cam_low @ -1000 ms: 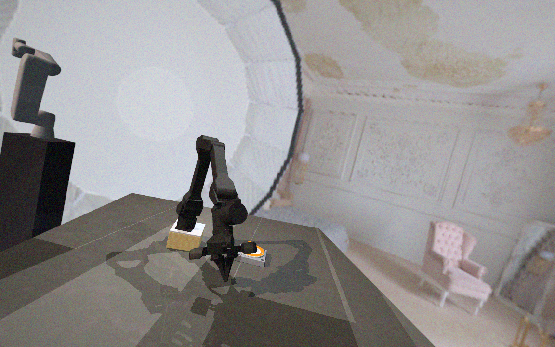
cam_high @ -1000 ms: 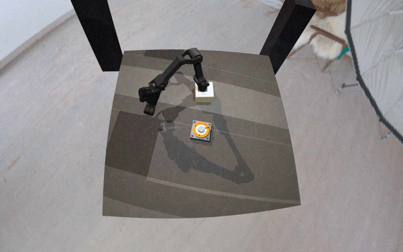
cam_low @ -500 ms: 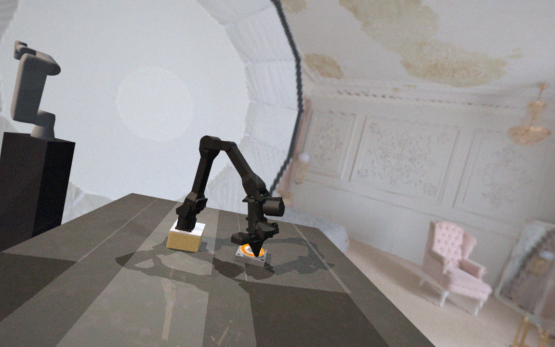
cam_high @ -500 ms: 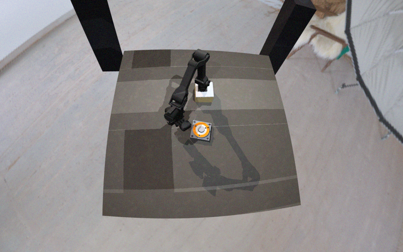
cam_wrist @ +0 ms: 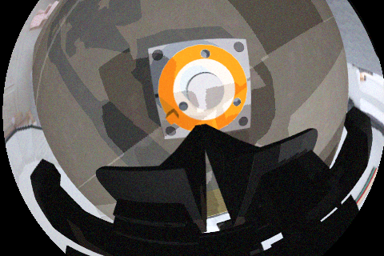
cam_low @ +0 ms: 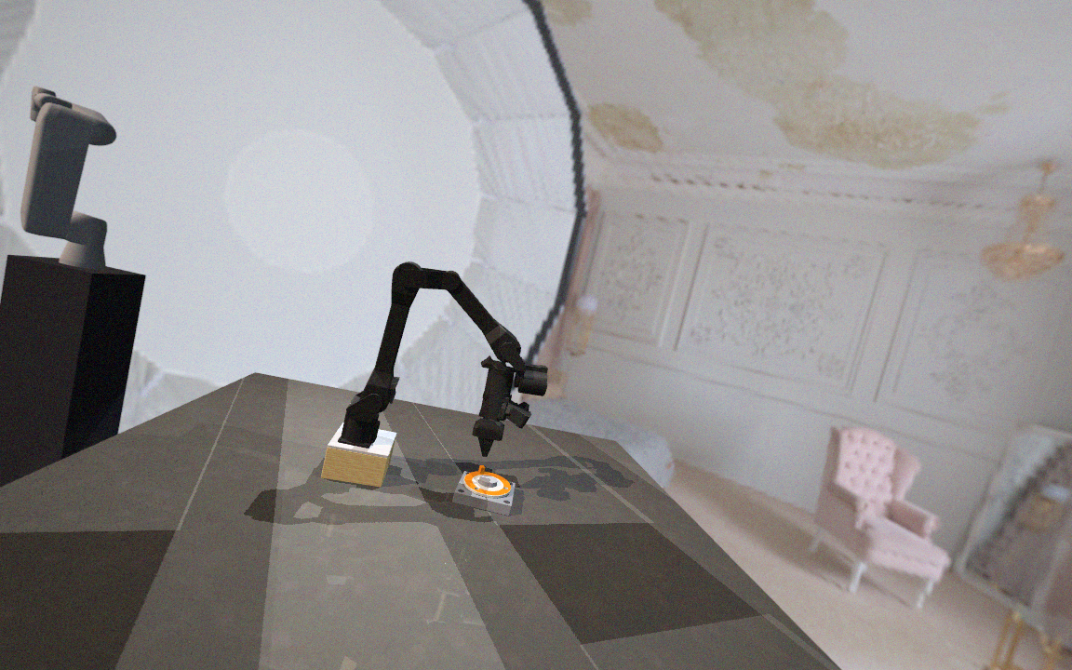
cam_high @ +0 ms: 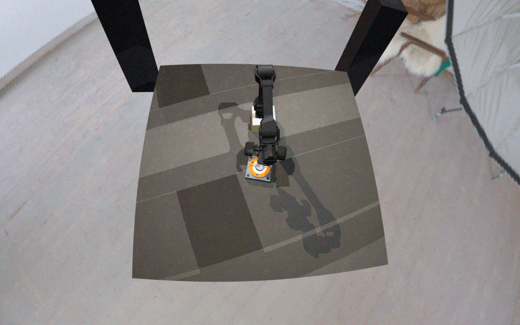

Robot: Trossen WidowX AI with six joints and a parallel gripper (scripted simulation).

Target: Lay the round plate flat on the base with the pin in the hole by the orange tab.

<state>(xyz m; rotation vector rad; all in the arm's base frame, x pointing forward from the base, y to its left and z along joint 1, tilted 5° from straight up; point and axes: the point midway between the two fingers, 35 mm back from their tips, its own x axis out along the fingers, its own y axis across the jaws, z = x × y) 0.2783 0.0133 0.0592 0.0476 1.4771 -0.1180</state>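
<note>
The round plate, an orange ring point(cam_high: 253, 173) point(cam_low: 490, 492) point(cam_wrist: 166, 84) with a white middle, sits around the grey post point(cam_low: 487, 480) point(cam_wrist: 205, 86) on the square grey base point(cam_low: 486, 502) point(cam_wrist: 244, 111). Its orange tab point(cam_low: 481, 470) point(cam_wrist: 172, 116) stands up at the lower left in the wrist view. The hole point(cam_wrist: 182, 106) beside the tab looks dark, as do two other holes in the plate. I cannot make out the pin or judge the plate's tilt. My gripper point(cam_low: 485, 454) point(cam_wrist: 201, 130) is shut and empty, pointing down above the plate's tab side without touching it.
The arm stands on a wooden block point(cam_high: 255, 127) point(cam_low: 355, 466) with a white top, behind the base on the table point(cam_high: 314, 181) point(cam_low: 373, 582). Black pillars point(cam_high: 128, 52) point(cam_high: 371, 36) rise beyond the table's back corners. A grey arm point(cam_low: 57, 179) stands on a pillar far away.
</note>
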